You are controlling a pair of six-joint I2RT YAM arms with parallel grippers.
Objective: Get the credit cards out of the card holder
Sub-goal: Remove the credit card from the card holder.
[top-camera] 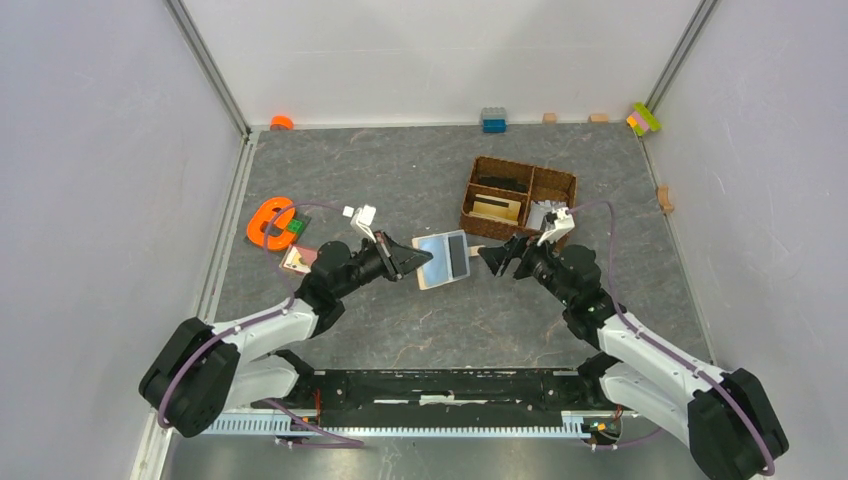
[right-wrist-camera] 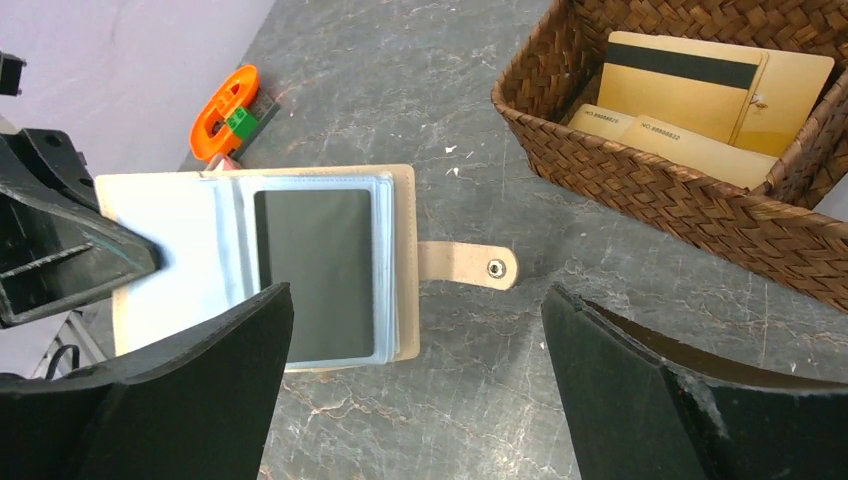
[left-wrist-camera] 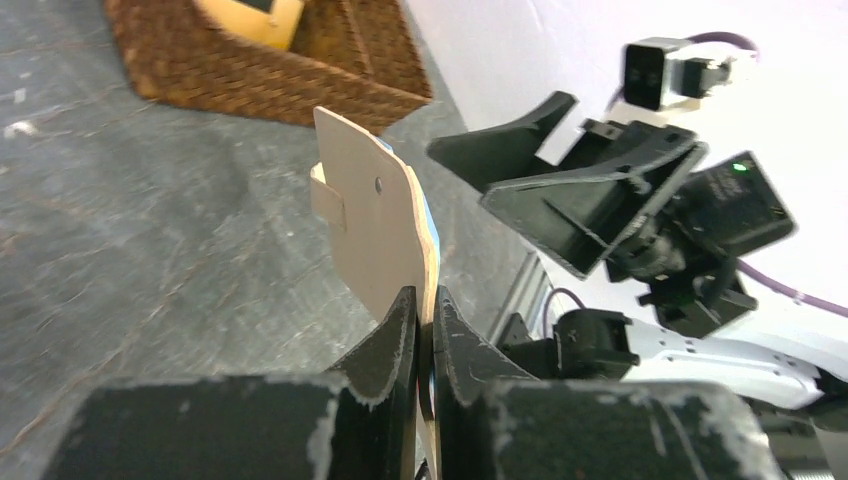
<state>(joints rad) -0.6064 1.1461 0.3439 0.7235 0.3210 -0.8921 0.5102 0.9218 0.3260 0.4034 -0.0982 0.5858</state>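
Hidden between left fingers (left-wrist-camera: pixel 388 345): card holder (left-wrist-camera: pixel 375 225) lower edge.

The beige holder (right-wrist-camera: pixel 405 250) is showing clear-grey sleeves (right-wrist-camera: pixel 230 240); cream cards (right-wrist-camera: pixel 700 90) are lying in the brown wicker basket (right-wrist-camera: pixel 640 170) on the grey-veined tabletop (right-wrist-camera: pixel 450 80).

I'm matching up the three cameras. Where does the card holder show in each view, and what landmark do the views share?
Top external: the card holder is open at the centre, between the two arms.
Left wrist: seen edge-on, rising from bottom centre, clamped in the left pincer.
Right wrist: open, left of centre, with its tab pointing right.
Shared landmark: the wicker basket.
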